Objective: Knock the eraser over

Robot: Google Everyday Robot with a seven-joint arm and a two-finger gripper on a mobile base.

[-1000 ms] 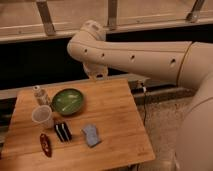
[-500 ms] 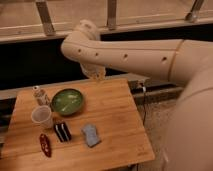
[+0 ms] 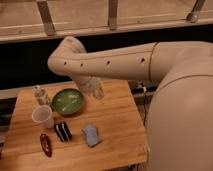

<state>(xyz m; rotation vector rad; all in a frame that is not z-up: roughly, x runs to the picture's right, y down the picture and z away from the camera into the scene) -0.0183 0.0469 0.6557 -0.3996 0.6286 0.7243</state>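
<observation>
The eraser [image 3: 63, 131], a small black block with white stripes, rests on the wooden table [image 3: 117, 125] near its front left, just below the clear plastic cup [image 3: 42, 116]. My gripper [image 3: 95, 90] hangs shut from the big cream arm over the back middle of the table, just right of the green bowl [image 3: 67, 101]. It is well behind and to the right of the eraser, apart from it, and nothing shows between its fingers.
A pale blue pad [image 3: 91, 135] lies right of the eraser and a slim dark red object [image 3: 46, 144] lies to its front left. A small bottle [image 3: 40, 94] stands at the back left. A dark wall and railing run behind the table.
The arm has swung left and its elbow has dropped. The gripper has come down toward the table beside the green bowl. The objects on the table have not moved.
</observation>
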